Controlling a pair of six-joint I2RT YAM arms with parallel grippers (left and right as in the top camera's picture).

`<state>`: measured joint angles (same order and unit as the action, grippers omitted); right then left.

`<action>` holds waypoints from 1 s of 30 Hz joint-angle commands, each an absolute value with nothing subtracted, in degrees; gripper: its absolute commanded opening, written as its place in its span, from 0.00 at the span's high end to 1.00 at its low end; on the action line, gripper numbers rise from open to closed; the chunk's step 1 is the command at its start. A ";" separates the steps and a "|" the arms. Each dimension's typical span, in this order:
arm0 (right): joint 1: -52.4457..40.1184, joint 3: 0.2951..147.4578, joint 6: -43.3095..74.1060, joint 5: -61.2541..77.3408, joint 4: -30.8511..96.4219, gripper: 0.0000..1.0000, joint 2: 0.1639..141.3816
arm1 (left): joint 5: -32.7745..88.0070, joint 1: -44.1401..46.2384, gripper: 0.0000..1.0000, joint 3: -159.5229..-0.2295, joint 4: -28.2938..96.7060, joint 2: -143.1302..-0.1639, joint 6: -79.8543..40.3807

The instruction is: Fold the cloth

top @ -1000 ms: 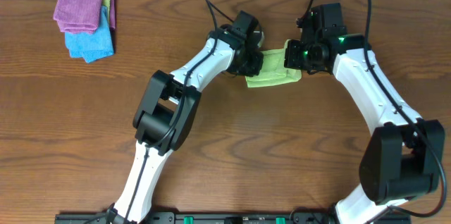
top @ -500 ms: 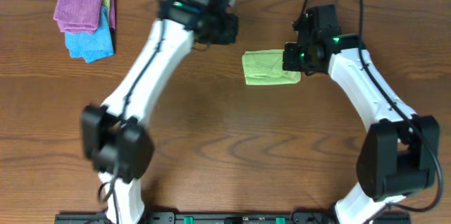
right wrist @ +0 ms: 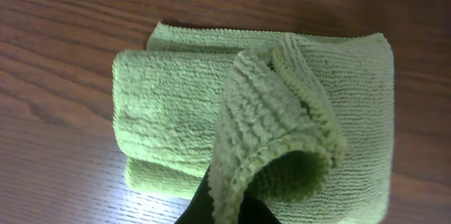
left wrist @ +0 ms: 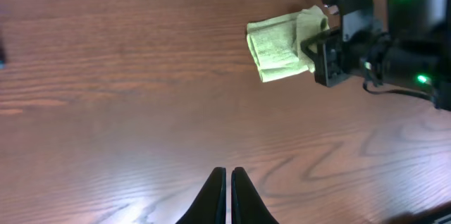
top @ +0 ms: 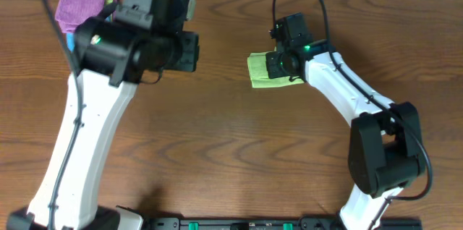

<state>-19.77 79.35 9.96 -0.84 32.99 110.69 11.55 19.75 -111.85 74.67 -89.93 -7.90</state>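
The cloth (top: 260, 71) is light yellow-green and lies folded into a small thick bundle on the wooden table. It also shows in the left wrist view (left wrist: 280, 44) and fills the right wrist view (right wrist: 176, 118). My right gripper (top: 283, 65) sits over its right part, shut on a lifted edge of the cloth (right wrist: 232, 206). My left gripper (left wrist: 228, 178) is shut and empty, raised high above bare table well to the left of the cloth. The white tag is not visible.
A purple cloth (top: 79, 6) lies on a bright blue cloth (top: 70, 40) at the far left of the table, partly covered by my left arm (top: 137, 38). The table's back edge runs along the top.
My left arm has let go of the cloth and swung up and far to the left. My right gripper has moved left over the cloth, carrying its edge across.
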 commanded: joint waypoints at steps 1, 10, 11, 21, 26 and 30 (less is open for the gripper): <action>-21.15 79.81 8.93 -2.17 32.03 0.99 113.06 | 9.85 19.62 0.94 -112.77 76.07 -87.99 -6.81; -21.98 79.81 8.93 -2.04 30.50 0.98 115.52 | 9.82 19.62 0.94 -112.77 79.33 -86.76 -6.17; -22.09 79.81 8.93 -1.48 30.22 0.93 115.52 | 9.82 19.62 0.94 -112.77 79.24 -86.76 -6.15; -24.64 79.81 9.80 15.35 26.15 0.56 115.52 | 8.34 19.62 0.94 -112.73 78.78 -86.76 -5.04; -24.75 79.83 9.80 15.51 26.48 0.60 115.22 | 6.31 19.62 0.94 -112.55 78.39 -86.89 -4.64; -24.67 81.25 9.76 15.64 29.04 0.62 111.85 | 1.43 19.29 0.94 -110.52 76.36 -86.89 -4.64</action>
<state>-24.47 79.44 9.67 14.48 28.10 115.02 5.96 19.73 -111.79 77.34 -87.33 -5.69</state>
